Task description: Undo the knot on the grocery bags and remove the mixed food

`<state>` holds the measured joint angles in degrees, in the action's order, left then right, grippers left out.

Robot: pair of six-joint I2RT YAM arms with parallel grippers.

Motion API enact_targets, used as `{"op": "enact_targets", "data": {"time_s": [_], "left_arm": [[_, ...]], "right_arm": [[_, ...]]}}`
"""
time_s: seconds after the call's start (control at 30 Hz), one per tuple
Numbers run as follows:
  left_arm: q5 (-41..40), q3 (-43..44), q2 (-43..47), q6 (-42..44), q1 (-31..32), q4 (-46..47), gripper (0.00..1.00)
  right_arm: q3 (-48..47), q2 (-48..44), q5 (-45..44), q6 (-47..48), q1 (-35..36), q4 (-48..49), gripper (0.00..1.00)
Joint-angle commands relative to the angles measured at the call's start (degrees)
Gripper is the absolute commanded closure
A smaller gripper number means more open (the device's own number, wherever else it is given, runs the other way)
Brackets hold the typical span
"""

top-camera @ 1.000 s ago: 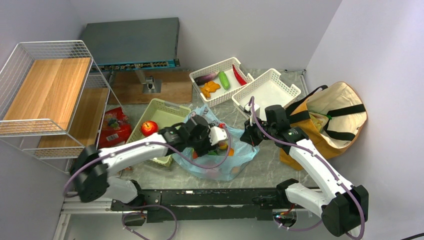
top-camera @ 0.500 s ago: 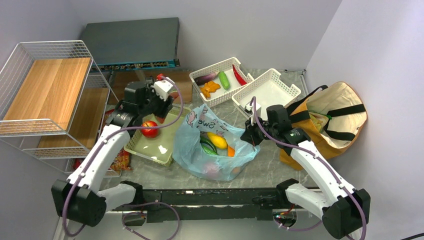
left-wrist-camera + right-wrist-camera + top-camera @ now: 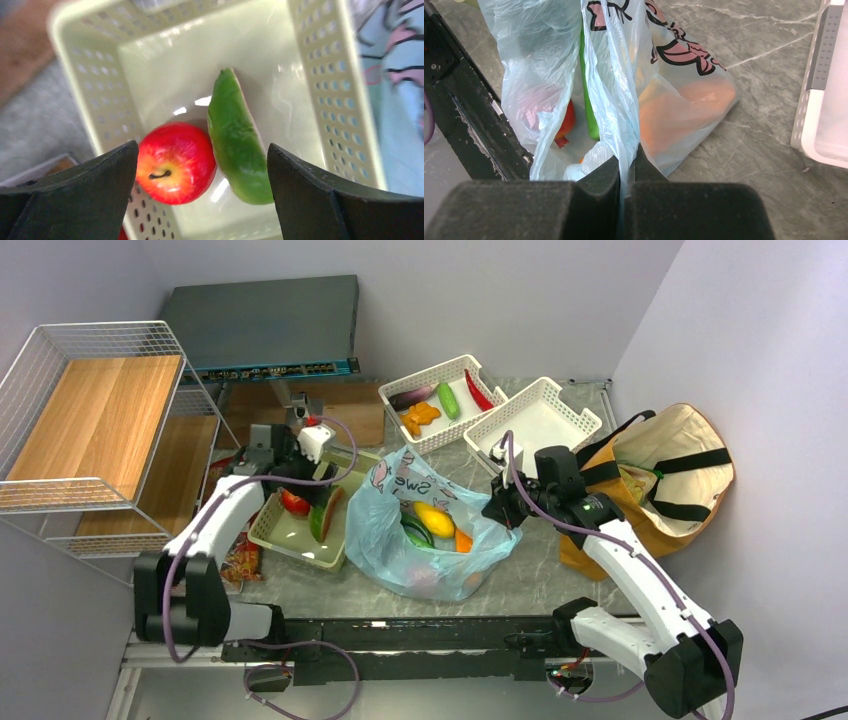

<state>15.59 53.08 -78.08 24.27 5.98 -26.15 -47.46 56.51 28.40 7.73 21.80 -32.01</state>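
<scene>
The light-blue grocery bag point(image 3: 430, 540) lies open mid-table, with a yellow mango point(image 3: 433, 519), a green cucumber point(image 3: 414, 534) and an orange carrot point(image 3: 462, 541) inside. My right gripper point(image 3: 497, 508) is shut on the bag's right rim point(image 3: 614, 75), the thin plastic pinched between its pads. My left gripper point(image 3: 303, 478) hangs open over the pale green basket point(image 3: 285, 540). Under it lie a red apple point(image 3: 175, 162) and a watermelon slice point(image 3: 237, 145), rind up, side by side and free of the fingers. The mustard tote point(image 3: 660, 475) gapes open at the right.
A wire shelf with wooden boards point(image 3: 90, 420) stands at the left, a red snack pack point(image 3: 230, 495) at its foot. Two white baskets sit at the back: one point(image 3: 440, 400) holds vegetables, the other point(image 3: 535, 420) touches the tote. A grey box point(image 3: 260, 325) stands behind.
My left arm swung from the blue bag to the green basket, then opened; the watermelon slice now lies beside the apple. The right gripper kept its hold on the bag.
</scene>
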Motion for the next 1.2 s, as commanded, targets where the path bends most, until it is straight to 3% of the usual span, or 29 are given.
{"op": "enact_targets", "data": {"time_s": [0.0, 0.1, 0.2, 0.3, 0.37, 0.47, 0.73, 0.87, 0.93, 1.07, 1.17], "left_arm": [[15.63, 1.37, 14.33, 7.50, -1.15, 1.79, 0.01], [24.75, 1.95, 22.20, 13.71, 2.35, 3.89, 0.00], [24.71, 2.91, 23.89, 25.66, 17.95, 1.36, 0.14], [24.33, 3.77, 18.70, 35.42, 30.44, -1.99, 0.46], [20.82, 3.44, 13.67, 40.96, 37.17, -1.13, 0.52], [15.98, 2.84, 5.08, 46.34, 42.84, 4.79, 0.51], [11.21, 7.16, -12.17, 53.76, 44.82, 10.40, 0.45], [6.98, 9.48, -18.85, 54.43, 44.79, 12.23, 0.26], [5.08, 10.55, -22.10, 55.40, 44.30, 11.50, 0.21], [4.06, 13.12, -26.86, 55.25, 42.86, 10.52, 0.29], [4.32, 15.69, -28.12, 55.06, 42.35, 6.73, 0.45]], "right_arm": [[-2.91, -2.60, -0.64, 1.11, 0.13, 0.22, 1.00], [-1.88, -3.65, -0.92, 0.22, 0.13, 0.09, 1.00], [0.29, -3.87, -0.95, -1.14, 0.10, 0.16, 1.00], [1.45, -3.55, -0.91, -2.86, 0.07, 1.07, 1.00], [1.65, -3.20, -0.86, -3.54, 0.09, 1.33, 1.00], [1.62, -3.11, -0.42, -4.05, 0.07, 0.50, 1.00], [2.13, -3.35, -1.23, -6.23, -0.17, 1.52, 1.00], [1.61, -2.92, -1.16, -5.66, -0.29, 1.14, 1.00], [1.35, -2.80, -1.16, -5.62, -0.28, 0.95, 1.00], [1.05, -2.79, -1.07, -5.22, -0.47, 0.30, 1.00], [1.19, -2.58, -1.01, -4.56, -0.45, 0.02, 1.00]]}}
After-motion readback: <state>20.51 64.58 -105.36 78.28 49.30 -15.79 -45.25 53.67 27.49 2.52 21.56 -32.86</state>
